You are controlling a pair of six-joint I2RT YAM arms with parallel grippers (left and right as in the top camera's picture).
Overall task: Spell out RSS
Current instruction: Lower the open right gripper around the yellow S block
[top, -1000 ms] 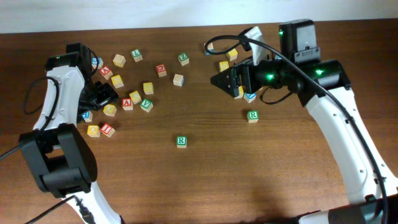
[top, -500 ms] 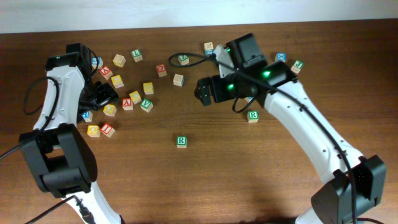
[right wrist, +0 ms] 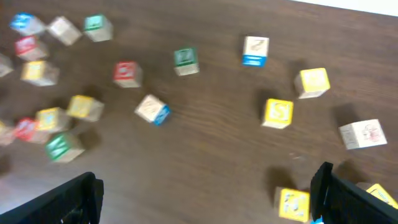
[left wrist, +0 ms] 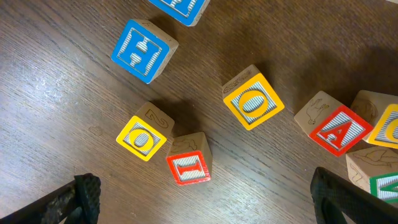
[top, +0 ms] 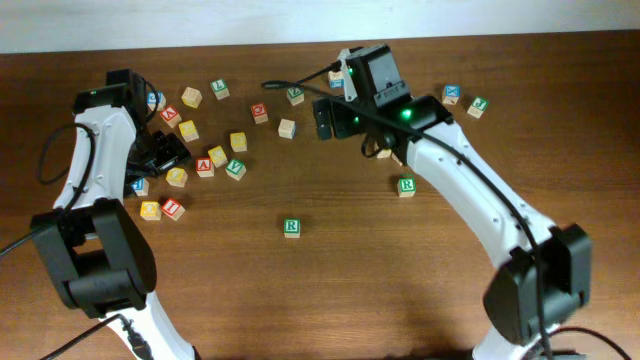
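A green R cube (top: 291,227) lies alone at the table's middle, and a second green R cube (top: 406,185) lies right of it. In the right wrist view a yellow-faced cube (right wrist: 277,112) lies ahead of the jaws; its letter looks like an S but is blurred. More yellow cubes (right wrist: 313,81) (right wrist: 292,204) lie near it. My right gripper (top: 322,118) (right wrist: 202,199) is open and empty above the back middle of the table. My left gripper (top: 178,152) (left wrist: 205,205) is open and empty over the left cluster.
The left cluster holds a blue H cube (left wrist: 142,50), two yellow O cubes (left wrist: 253,101) (left wrist: 142,138), a red I cube (left wrist: 188,167) and a red A cube (left wrist: 339,129). More cubes lie along the back (top: 259,112) and at the far right (top: 452,94).
My right arm has swung left and toward the back, its gripper now near the back middle cubes. The left arm and the cubes have not moved.
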